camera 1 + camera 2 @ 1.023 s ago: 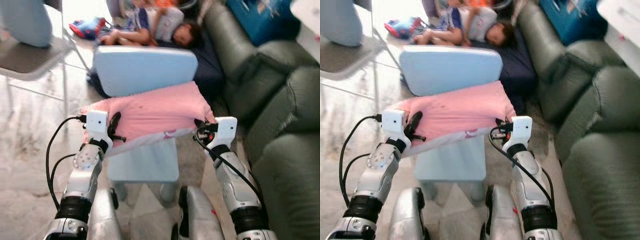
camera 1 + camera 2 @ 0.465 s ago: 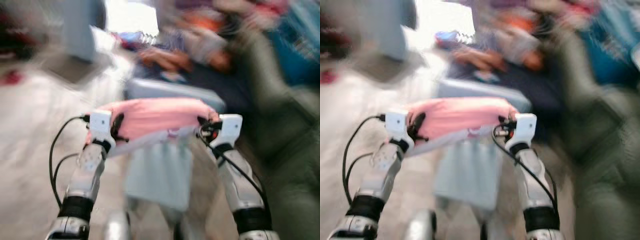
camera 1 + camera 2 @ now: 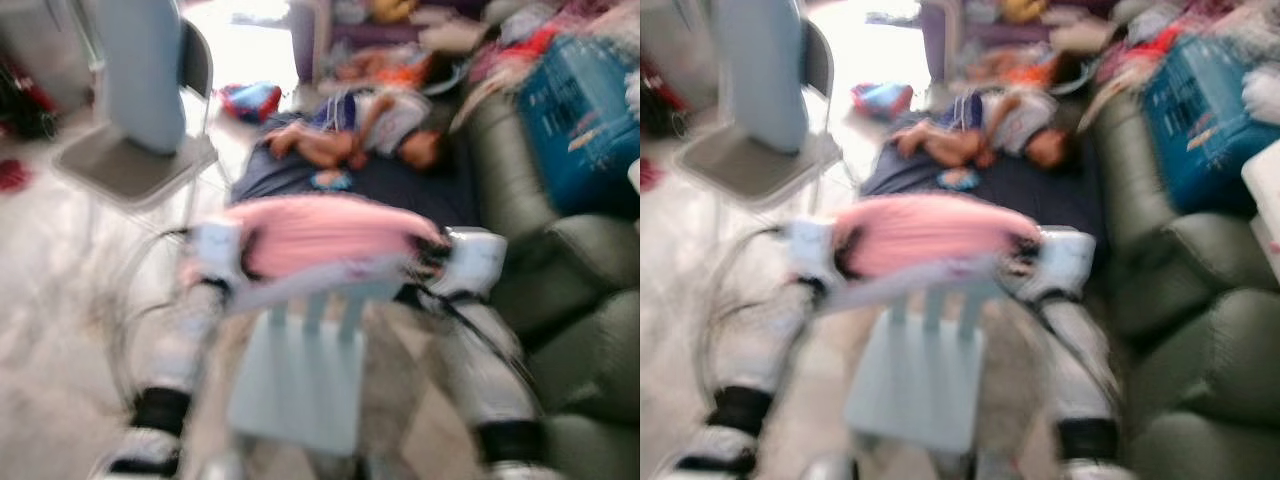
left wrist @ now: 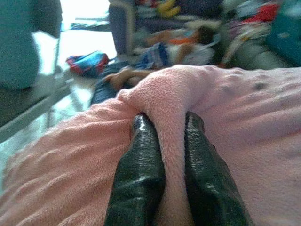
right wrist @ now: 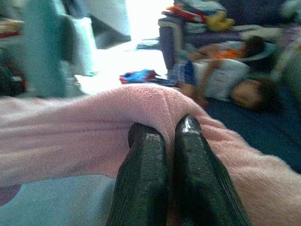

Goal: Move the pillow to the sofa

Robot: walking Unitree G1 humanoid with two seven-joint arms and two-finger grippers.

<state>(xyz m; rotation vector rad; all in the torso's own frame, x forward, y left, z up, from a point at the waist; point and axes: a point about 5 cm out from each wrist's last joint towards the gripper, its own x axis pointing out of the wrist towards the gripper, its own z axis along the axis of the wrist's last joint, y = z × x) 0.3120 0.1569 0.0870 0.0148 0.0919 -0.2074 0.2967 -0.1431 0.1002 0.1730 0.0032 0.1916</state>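
Though blurred, jaws pinching pillow (image 3: 325, 232).

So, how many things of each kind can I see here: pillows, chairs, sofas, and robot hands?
Soft pink fleece pillow: 1
Chairs: 2, pale blue plastic chair, grey metal folding chair
Sofas: 2, dark green leather sofa, purple sofa
Hands: 2, left hand, right hand
Total: 7
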